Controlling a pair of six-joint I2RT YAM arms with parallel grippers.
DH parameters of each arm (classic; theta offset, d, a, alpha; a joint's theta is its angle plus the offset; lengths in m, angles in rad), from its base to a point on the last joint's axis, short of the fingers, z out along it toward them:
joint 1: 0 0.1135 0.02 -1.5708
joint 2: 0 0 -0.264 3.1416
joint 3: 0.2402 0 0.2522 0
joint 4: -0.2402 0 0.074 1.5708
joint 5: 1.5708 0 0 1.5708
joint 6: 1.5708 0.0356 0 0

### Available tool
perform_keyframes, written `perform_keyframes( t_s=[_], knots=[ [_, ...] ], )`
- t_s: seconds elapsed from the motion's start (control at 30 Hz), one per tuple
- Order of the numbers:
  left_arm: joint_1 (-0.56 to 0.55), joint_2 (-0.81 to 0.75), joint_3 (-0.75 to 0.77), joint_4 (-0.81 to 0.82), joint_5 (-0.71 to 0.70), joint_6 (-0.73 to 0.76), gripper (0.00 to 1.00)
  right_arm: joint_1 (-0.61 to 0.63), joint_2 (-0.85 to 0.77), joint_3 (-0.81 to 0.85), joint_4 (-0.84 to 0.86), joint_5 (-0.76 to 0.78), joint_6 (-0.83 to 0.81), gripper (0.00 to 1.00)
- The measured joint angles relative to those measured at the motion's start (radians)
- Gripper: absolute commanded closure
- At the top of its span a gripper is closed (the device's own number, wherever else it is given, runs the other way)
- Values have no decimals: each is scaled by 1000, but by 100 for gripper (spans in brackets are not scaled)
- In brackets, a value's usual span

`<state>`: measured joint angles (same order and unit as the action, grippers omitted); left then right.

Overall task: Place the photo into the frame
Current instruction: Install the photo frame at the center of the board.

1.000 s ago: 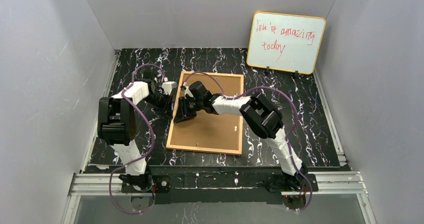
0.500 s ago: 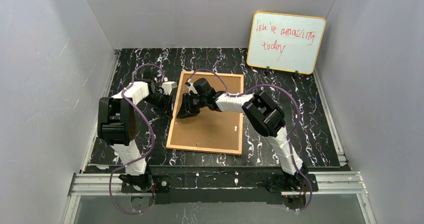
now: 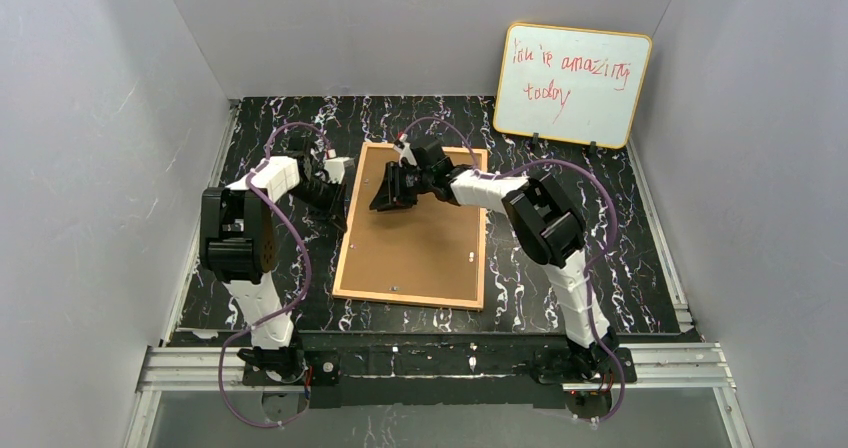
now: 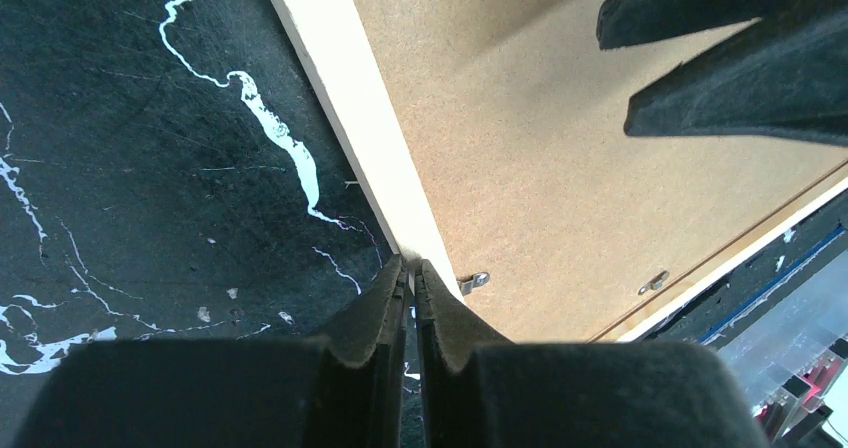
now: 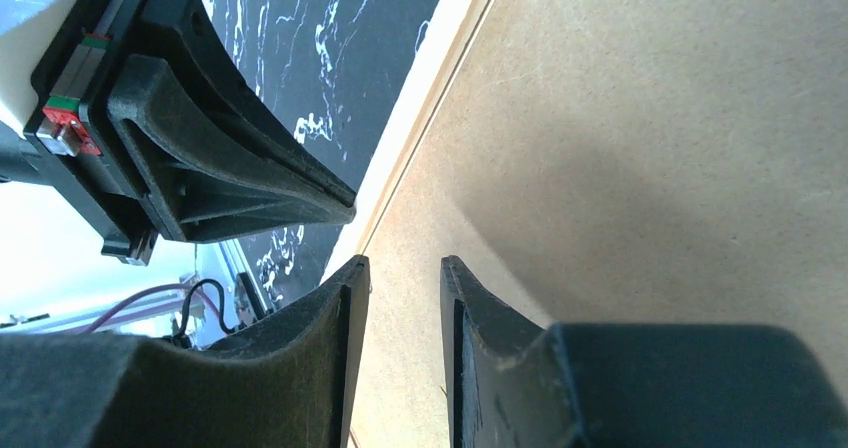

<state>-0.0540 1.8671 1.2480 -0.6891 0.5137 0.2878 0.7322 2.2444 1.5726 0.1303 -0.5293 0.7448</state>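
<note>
The frame (image 3: 420,253) lies back-up. The left end effector (image 4: 410,265), pinched shut, sits at its left edge. The right end effector (image 5: 403,260), narrowly parted and empty, hangs above its back.

We see the frame (image 3: 430,258) lying back-up across the middle of the desk (image 3: 610,228), filling much of the depth from near edge to far edge. Both grippers crowd its far left part. The left gripper (image 4: 410,266), fingers pressed together, meets the frame's left rim. The right gripper (image 5: 404,261), narrowly parted, hangs over the panel just beside it, so little room is left between them. Bare desk runs along the right edge. The narrower strip along the left edge is taken up by the left arm (image 3: 240,238). The whiteboard (image 3: 571,84) blocks the far right corner, and walls (image 3: 90,148) close three sides.
</note>
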Motion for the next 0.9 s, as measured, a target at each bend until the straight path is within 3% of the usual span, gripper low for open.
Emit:
perform_keyframes(
  t_s=[0.13,0.23,0.43,0.63,0.9],
  knots=[
    [0,1,0,0,0,0,91,9,0,0,-3,-2,-5,51],
    [0,4,5,0,-2,-3,84,12,0,-5,3,-1,-3,50],
    [5,76,98,26,-2,-37,82,-36,10,22,-8,3,9,50],
    [23,152,181,45,47,-77,89,-82,119,207,-26,21,11,53],
    [34,155,177,51,75,-83,95,-77,229,317,-54,20,42,56]
  ],
)
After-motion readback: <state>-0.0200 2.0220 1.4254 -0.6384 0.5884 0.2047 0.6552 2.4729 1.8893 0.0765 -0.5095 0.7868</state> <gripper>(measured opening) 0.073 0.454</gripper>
